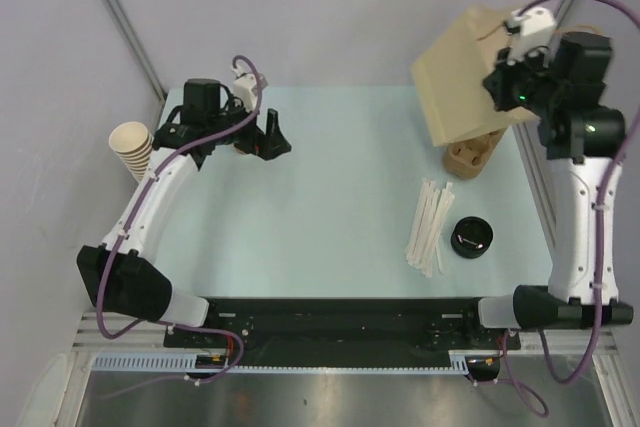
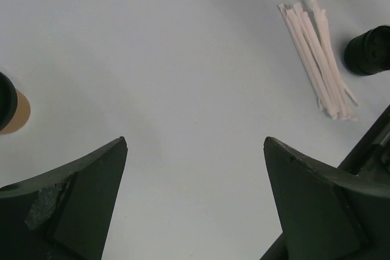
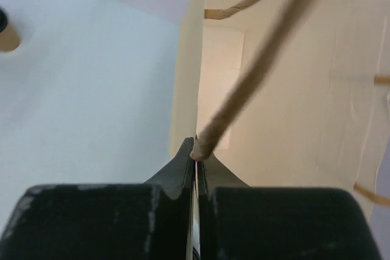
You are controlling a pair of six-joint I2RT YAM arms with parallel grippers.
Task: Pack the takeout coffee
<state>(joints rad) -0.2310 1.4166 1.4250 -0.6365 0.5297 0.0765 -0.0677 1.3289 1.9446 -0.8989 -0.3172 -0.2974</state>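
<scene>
The small tan cup stands on the table at the left edge of the left wrist view, with something black on top. It also shows far off in the right wrist view. In the top view it is mostly hidden beside my left gripper, which is open and empty well above the table. The brown pulp carrier tray sits at the far right, partly under a tan paper bag. My right gripper is shut on the bag's top edge by the twisted paper handle and holds the bag off the table.
A stack of nested tan cups lies off the table's left edge. White wrapped straws and black round lids lie at the right front, also in the left wrist view. A grey wall lies behind.
</scene>
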